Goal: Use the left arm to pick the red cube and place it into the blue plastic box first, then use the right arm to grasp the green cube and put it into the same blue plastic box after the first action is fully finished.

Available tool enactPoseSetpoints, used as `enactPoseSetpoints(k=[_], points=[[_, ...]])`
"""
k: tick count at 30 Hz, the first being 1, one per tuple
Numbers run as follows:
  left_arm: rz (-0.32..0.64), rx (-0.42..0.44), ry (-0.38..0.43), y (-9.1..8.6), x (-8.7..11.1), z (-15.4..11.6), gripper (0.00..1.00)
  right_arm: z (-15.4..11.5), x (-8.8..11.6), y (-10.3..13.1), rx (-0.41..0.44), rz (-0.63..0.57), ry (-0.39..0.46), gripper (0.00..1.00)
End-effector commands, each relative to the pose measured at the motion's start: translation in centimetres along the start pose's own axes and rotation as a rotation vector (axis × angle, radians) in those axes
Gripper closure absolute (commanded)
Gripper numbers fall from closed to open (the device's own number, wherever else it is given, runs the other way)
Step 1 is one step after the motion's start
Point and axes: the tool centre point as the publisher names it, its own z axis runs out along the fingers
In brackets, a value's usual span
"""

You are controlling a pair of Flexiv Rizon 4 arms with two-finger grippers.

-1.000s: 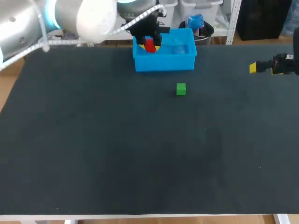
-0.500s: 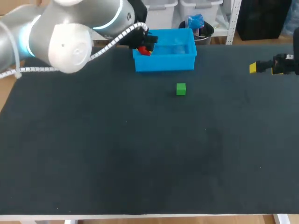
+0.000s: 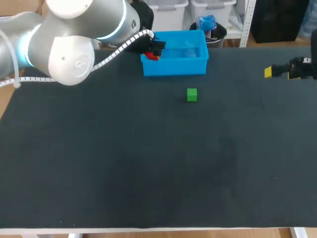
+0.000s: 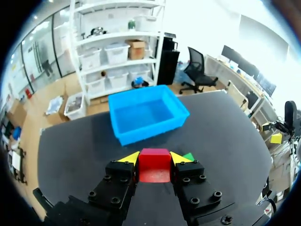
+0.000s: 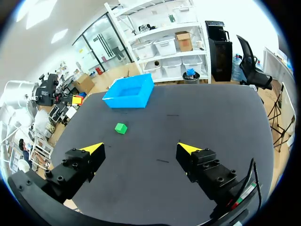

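The red cube [image 4: 154, 165] sits clamped between the two yellow-tipped fingers of the left gripper [image 4: 154, 159], one tip against each side face, and it is clear of the table. It is not yet in the blue plastic box [image 4: 146, 113]. In the left wrist view the box lies straight ahead of the fingers, its open top bare, its long axis running across the line of the fingers and a little skewed. The near long wall stands between the cube and the box's inside.

In the head view the red cube [image 3: 151, 56] shows at the left end of the blue plastic box [image 3: 174, 64], at the rim rather than over the middle. Whether it is just inside or just outside that end wall cannot be told from there. My judgement is that the coming move turns on this offset: the cube has to travel forward along the fingers, toward the box's centre, before the fingers part.

The green cube [image 3: 191, 94] rests on the black table [image 3: 148, 173] in front of the box, apart from it, on the robot's side. The right gripper [image 5: 141, 148] hangs near the table's right edge, fingers spread wide with nothing between them. The green cube [image 5: 121, 128] lies ahead of it and well apart. The left arm is the nearer to both cubes, but the green one belongs to the right arm once the red one is down.
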Motion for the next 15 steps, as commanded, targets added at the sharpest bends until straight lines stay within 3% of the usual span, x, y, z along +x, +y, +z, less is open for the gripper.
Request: enactPoseSetpoints(k=[1, 6, 15], points=[[0.002, 0.009, 0.0, 0.9, -1.2, 1.6, 1.0, 0.1, 0.0, 0.0, 0.003, 0.0, 0.001, 0.0], [0.035, 0.027, -0.021, 1.6, -3.2, 3.6, 1.0, 0.1, 0.0, 0.0, 0.003, 0.0, 0.001, 0.0], [0.117, 0.148, -0.107, 1.5, -7.1, 5.7, 1.0, 0.1, 0.0, 0.0, 0.003, 0.0, 0.001, 0.0]])
